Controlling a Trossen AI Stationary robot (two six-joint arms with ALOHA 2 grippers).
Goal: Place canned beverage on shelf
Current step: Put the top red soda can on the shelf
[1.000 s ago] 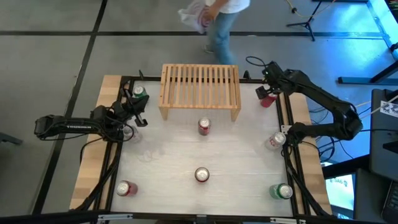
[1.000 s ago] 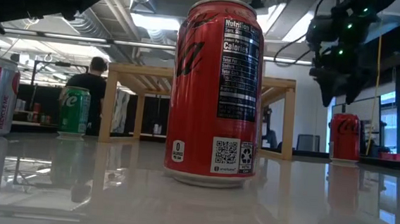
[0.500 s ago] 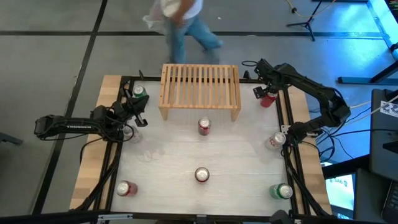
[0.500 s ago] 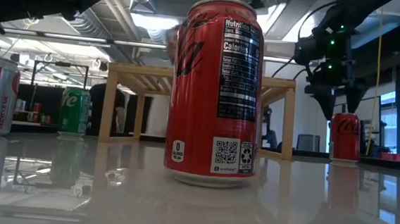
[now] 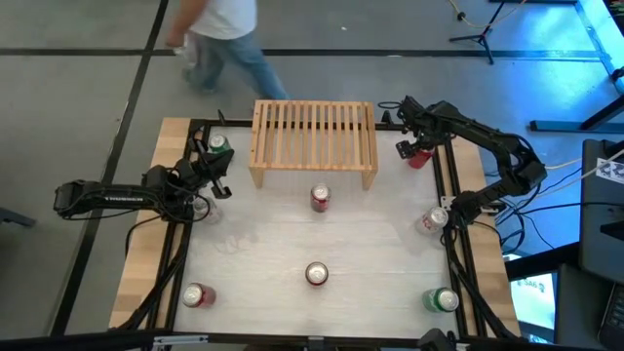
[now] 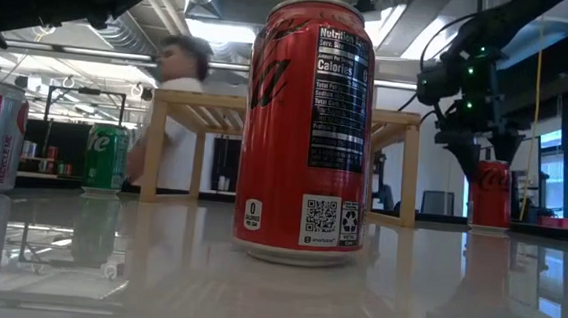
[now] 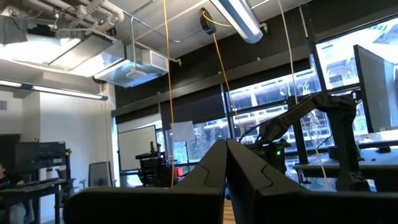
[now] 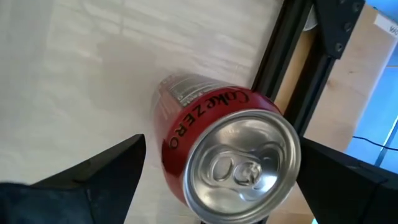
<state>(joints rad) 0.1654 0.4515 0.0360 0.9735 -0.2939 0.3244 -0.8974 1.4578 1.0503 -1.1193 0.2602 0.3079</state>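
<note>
While a person walks past the table's far edge, your right gripper straddles the red can near the far right corner, fingers spread, beside the shelf; left gripper clenched.

red can (silver top), light-wood shelf

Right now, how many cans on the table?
7. Green can back left; red can back right, under the right pincer; one before the shelf; one centre; silver right edge; red and green at the front corners. The left arm may hide another.
</note>
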